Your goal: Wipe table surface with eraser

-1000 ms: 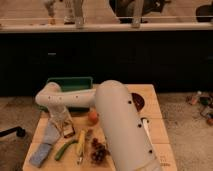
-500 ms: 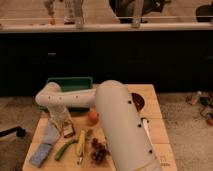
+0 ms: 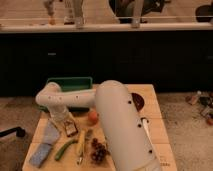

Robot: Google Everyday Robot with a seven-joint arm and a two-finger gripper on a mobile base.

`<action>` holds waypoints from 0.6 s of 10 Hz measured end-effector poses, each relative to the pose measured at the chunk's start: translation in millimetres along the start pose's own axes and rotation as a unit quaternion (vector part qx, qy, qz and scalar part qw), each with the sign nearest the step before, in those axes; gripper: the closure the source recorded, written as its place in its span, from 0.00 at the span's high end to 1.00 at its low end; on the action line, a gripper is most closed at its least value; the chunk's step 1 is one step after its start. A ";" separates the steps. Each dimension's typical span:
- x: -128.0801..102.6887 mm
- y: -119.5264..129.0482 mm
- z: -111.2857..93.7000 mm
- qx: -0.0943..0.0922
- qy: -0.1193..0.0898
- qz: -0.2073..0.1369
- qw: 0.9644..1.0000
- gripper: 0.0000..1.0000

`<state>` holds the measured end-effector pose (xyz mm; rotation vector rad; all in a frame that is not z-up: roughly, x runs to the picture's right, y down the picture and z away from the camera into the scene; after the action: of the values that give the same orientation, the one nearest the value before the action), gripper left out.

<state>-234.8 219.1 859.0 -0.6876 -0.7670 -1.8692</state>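
Note:
The eraser (image 3: 71, 128), a small pale block with a dark rim, lies on the pale wooden table surface (image 3: 156, 131) at its left middle, just left of the orange fruit (image 3: 93, 117). My white arm reaches from the foreground over to the left and bends down. My gripper (image 3: 63, 120) hangs at the end of it, right at the eraser's upper left side. The arm hides much of the table's middle.
A green bin (image 3: 69, 83) stands at the table's back left, behind the arm. A grey-blue cloth (image 3: 45, 145) lies front left. A green vegetable (image 3: 65, 149), a banana (image 3: 81, 143) and dark grapes (image 3: 99, 151) lie in front. A dark bowl (image 3: 138, 102) sits right of the arm.

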 end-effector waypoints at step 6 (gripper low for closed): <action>-0.1 -1.2 1.7 0.002 0.000 0.000 1.000 0.80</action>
<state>-235.7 220.9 859.8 -0.6855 -0.7708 -1.8681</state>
